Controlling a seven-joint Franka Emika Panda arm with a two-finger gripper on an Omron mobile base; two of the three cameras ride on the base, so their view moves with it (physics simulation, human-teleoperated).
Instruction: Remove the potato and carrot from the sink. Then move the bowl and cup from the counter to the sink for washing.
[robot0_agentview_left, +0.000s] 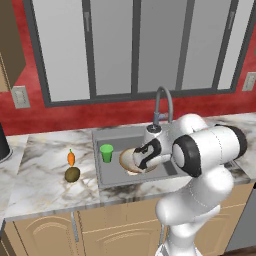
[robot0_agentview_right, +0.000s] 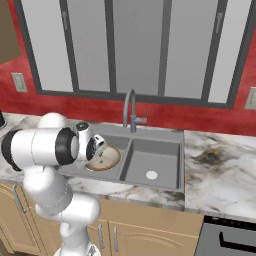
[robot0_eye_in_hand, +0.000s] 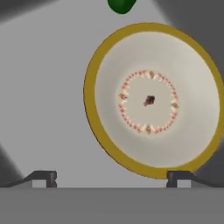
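1. Your gripper (robot0_eye_in_hand: 109, 177) sits closest to the lens in the hand view: two small dark fingertips (robot0_eye_in_hand: 43, 177), spread wide apart with nothing between them, hanging over the grey floor of the sink.
2. Just beyond them you see the bowl (robot0_eye_in_hand: 153, 100), a wide shallow round dish with a mustard-tan rim and a pale, smooth inside; a ring of small reddish marks circles a dark spot at its centre.
3. You can place that bowl (robot0_agentview_left: 131, 161) in the left basin of the sink (robot0_agentview_left: 102, 132), a grey rectangular double basin with flat matte walls; the white arm covers part of it.
4. Look just left of the bowl for the cup (robot0_agentview_left: 106, 153), a bright green tapered tumbler without a handle, standing upright in the same basin; in the hand view its rounded green edge (robot0_eye_in_hand: 121, 5) shows at the top.
5. Your right basin holds a white round drain disc (robot0_agentview_right: 151, 175).
6. A curved grey faucet (robot0_agentview_left: 164, 102) arches over the back of the sink.
7. On the counter (robot0_agentview_left: 40, 180), glossy white marble with grey-brown veins, left of the sink, you see the potato (robot0_agentview_left: 72, 174), a roundish olive-brown lump.
8. Touching or just behind it lies the carrot (robot0_agentview_left: 71, 158), a slim orange taper with a green top.
9. Tan wooden cabinets (robot0_agentview_left: 60, 235) run below the worktop.
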